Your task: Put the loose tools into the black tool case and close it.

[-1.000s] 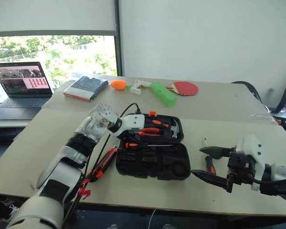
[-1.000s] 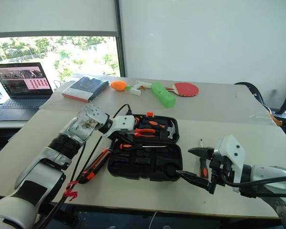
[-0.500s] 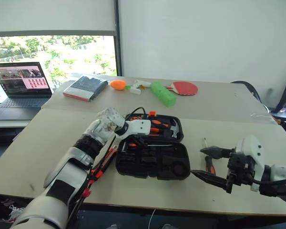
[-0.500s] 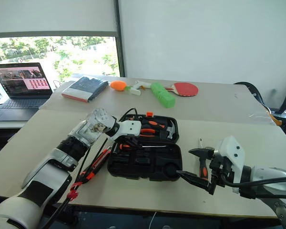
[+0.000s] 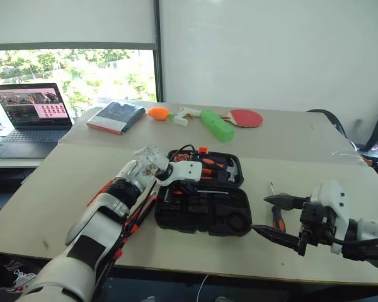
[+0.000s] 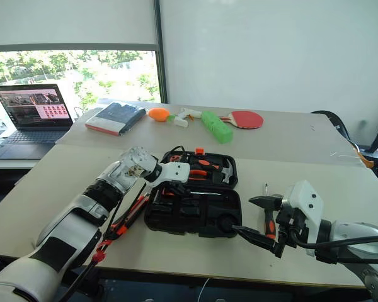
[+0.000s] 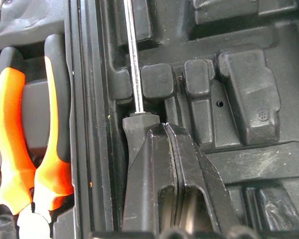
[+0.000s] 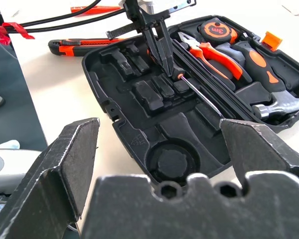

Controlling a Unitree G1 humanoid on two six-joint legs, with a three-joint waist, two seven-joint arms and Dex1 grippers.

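The black tool case (image 5: pixel 195 221) lies open in the middle of the table, with pliers (image 8: pixel 209 52), a tape measure (image 8: pixel 219 31) and a hammer (image 8: pixel 284 104) in its far half. My left gripper (image 7: pixel 164 128) is shut and points down into the near half. Its fingertips rest against the black handle of a screwdriver (image 7: pixel 133 74) lying along the hinge. A second screwdriver (image 5: pixel 276 217) lies on the table right of the case, beside my open right gripper (image 5: pixel 259 214). A utility knife (image 8: pixel 72 46) and a slim orange tester (image 8: pixel 94 9) lie left of the case.
A laptop (image 5: pixel 31 110) and a dark book (image 5: pixel 116 116) are at the back left. A green foam block (image 5: pixel 216 124), a red paddle (image 5: pixel 246 117) and an orange ball (image 5: pixel 156 112) lie behind the case. Black cables (image 5: pixel 133 217) run along my left arm.
My left gripper, still shut, has sunk a little and shifted right into the case's near half. The right gripper has stayed in place, open.
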